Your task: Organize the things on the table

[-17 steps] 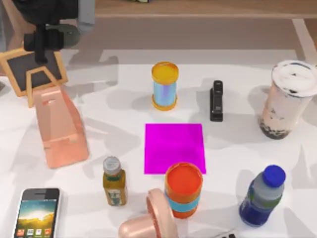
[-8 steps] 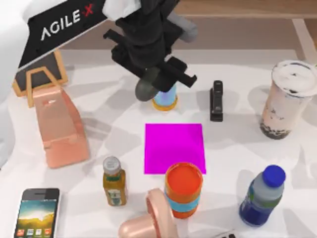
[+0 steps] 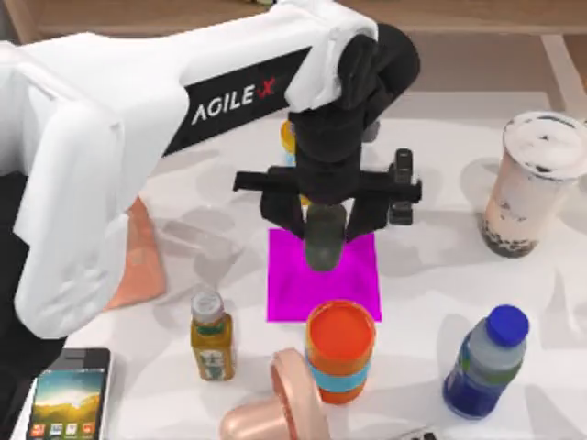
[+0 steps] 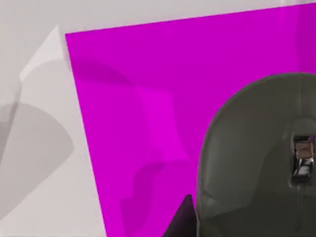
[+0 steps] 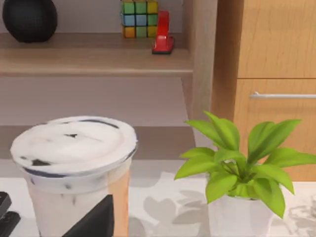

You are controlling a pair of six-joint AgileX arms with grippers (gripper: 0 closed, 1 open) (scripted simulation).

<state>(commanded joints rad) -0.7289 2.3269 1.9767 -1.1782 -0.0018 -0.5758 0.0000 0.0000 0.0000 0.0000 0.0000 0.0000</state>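
Observation:
My left gripper is shut on the dark grey oval mouse and holds it just above the magenta mat at the table's middle. From the left wrist camera, the mouse hangs over the mat near one edge. The smartphone lies at the front left corner. At the far right stands the milk-tea cup, seen close up as the milk-tea cup in the right wrist view. My right gripper shows as a dark edge beside that cup.
An orange canister stands right in front of the mat, with a small yellow bottle and a pink holder beside it. A black stapler sits behind the mat. The blue-capped bottle is front right. A potted plant stands near the cup.
My left arm has swung from the back left across the table, carrying the mouse forward past the far canister to a spot over the magenta mat.

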